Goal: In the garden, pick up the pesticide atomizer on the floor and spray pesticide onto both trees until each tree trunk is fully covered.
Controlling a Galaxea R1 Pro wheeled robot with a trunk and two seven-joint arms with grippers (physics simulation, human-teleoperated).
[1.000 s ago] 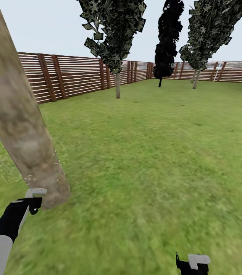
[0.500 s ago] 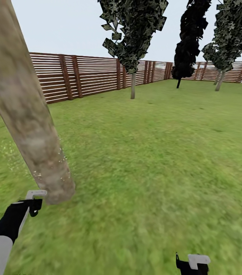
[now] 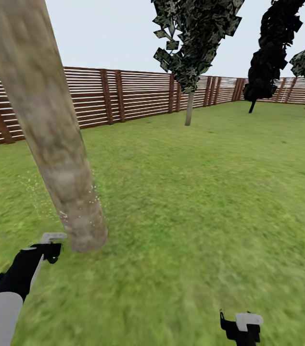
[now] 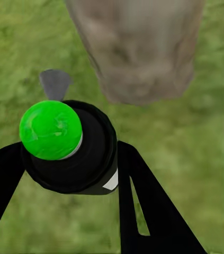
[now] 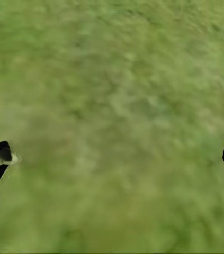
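1. The lawn (image 3: 210, 202) is a wide stretch of mottled green grass running back to a brown slatted fence (image 3: 138, 93) under a pale grey sky.
2. A thick trunk (image 3: 51, 125) of blotchy grey-tan bark rises from the grass at the left of the head view, leaning and bare of branches. Fine pale specks dot the bark and the air low beside it.
3. Far back near the fence stands a leafy tree (image 3: 193, 33) on a thin pale stem, with a near-black conifer (image 3: 270, 53) further right.
4. The left gripper (image 4: 69, 159) has its 2 black fingers (image 4: 143, 206) closed against the atomizer (image 4: 72, 151), a black round body topped by a bright green cap. It sits just short of the trunk's foot, with a small grey nozzle towards the bark.
5. The right gripper (image 5: 112, 159) hangs over bare grass, fingers spread wide, holding nothing.
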